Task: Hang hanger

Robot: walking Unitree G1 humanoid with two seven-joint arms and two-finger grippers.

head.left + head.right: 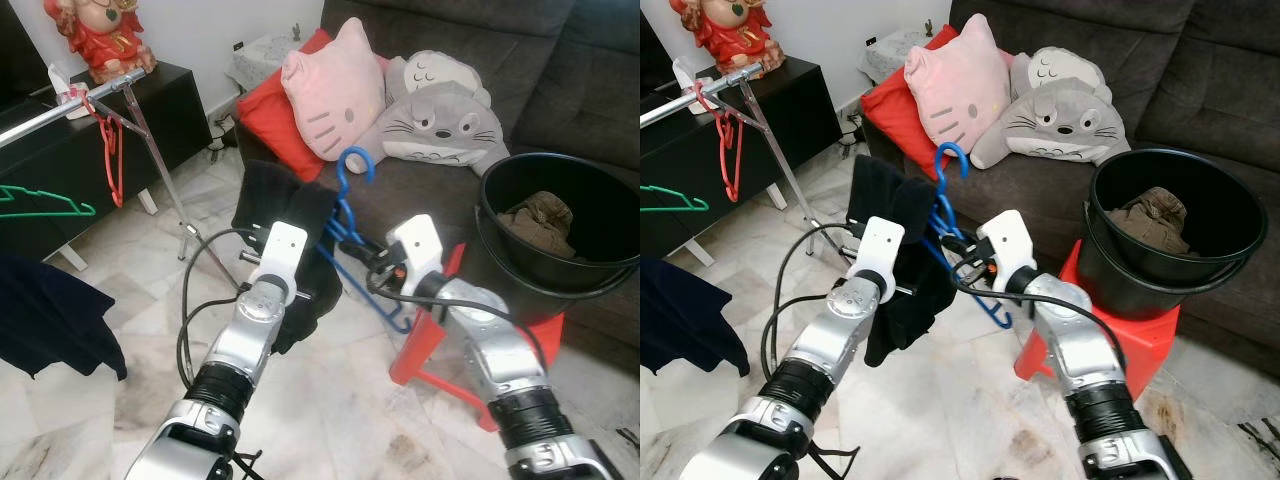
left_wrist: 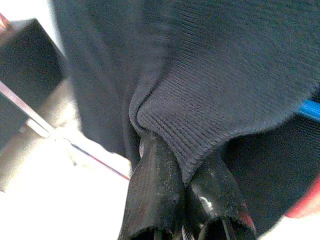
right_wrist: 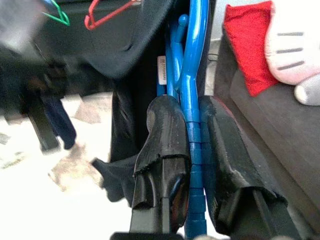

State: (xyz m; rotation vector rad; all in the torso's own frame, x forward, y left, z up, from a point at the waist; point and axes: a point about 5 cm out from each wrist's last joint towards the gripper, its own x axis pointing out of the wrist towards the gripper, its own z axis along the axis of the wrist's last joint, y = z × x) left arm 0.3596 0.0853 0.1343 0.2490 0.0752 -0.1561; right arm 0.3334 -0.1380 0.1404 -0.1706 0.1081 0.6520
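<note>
Reaching forward from the bottom of the head view, two silver arms, meeting over the marble floor (image 1: 330, 400). Left end effector (image 2: 187, 175) pinching a fold of the dark knit garment (image 1: 285, 215), fingers (image 2: 155, 200) pressed together on the cloth. Right end effector (image 3: 195, 145) clamping the shaft of the blue hanger (image 1: 352, 215), one black finger (image 3: 165, 135) lying on each side of the blue plastic. Hanger standing roughly upright between the two arms, hook (image 1: 355, 160) pointing up, lower bar slanting down toward the right arm, dark garment draping over it and hanging down beside the left arm. Black cables looping from both wrists. Clothes rail (image 1: 70, 105) running across the upper left, well apart from the blue hanger, carrying a red hanger (image 1: 110, 150) and a green hanger (image 1: 45, 205); a dark garment (image 1: 50, 320) hanging at the left edge. Black bucket (image 1: 560, 270) sitting on a red stool (image 1: 430, 350) just beside the right arm, holding brownish cloth (image 1: 540, 215). Grey sofa (image 1: 560, 80) standing behind, bearing a pink cat cushion (image 1: 330, 90), a red cushion (image 1: 265, 115) and a grey plush cushion (image 1: 440, 120). Red figurine (image 1: 100, 35) resting on a black cabinet (image 1: 170, 110) behind the rail.
</note>
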